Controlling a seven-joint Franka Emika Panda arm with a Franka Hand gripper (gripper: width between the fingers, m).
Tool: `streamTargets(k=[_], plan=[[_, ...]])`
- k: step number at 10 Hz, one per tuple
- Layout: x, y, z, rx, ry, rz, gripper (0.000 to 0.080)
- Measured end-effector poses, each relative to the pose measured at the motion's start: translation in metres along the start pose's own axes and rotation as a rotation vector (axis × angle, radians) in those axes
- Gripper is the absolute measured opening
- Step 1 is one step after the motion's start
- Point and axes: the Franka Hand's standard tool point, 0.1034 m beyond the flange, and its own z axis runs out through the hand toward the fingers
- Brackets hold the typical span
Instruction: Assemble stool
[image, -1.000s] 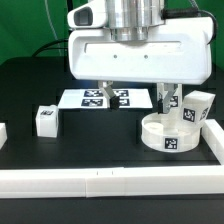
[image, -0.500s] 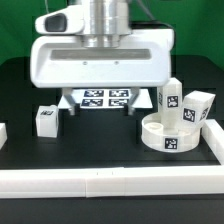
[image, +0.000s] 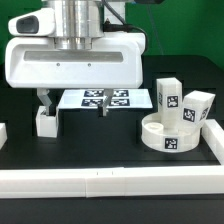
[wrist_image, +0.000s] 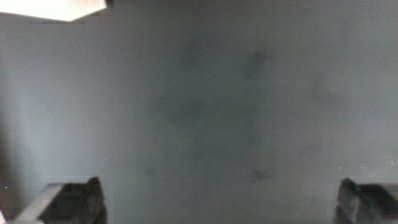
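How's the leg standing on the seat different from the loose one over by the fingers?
The upright leg stands on the seat; the loose leg rests on the black table by the open fingers. The upright leg looks tall, the loose leg squat. Both are white and tagged.

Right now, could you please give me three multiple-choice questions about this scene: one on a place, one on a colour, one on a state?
1. Where does the seat lie?
A. at the exterior view's left
B. at the exterior view's right
C. on the marker board

2. What colour is the table?
A. white
B. green
C. black

3. How is the gripper?
A. open and empty
B. shut on a leg
C. shut on a rail

Answers:
1 B, it lies far towards that side.
2 C, its bare surface is black.
3 A, the wrist view shows only table between the fingers.
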Motion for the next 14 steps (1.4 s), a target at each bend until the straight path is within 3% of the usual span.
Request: streamTargets(k=[2,4,7,8,12,14], plan=[[-0.016,0.025,0.007,-0.031,-0.003,0.016,0.0648],[-0.022,0.049,0.009,-0.033,-0.017,0.012,0.0648],[-0.026,0.041,0.011,-0.011,-0.062,0.041,0.0648],[-0.030,0.033,0.011,0.025,-0.162,0.052,0.0648],[-0.022,0.053,0.012,0.047,-0.392,0.050,0.0648],[-0.026,0.046,0.011,0.077,-0.521,0.050,0.0648]])
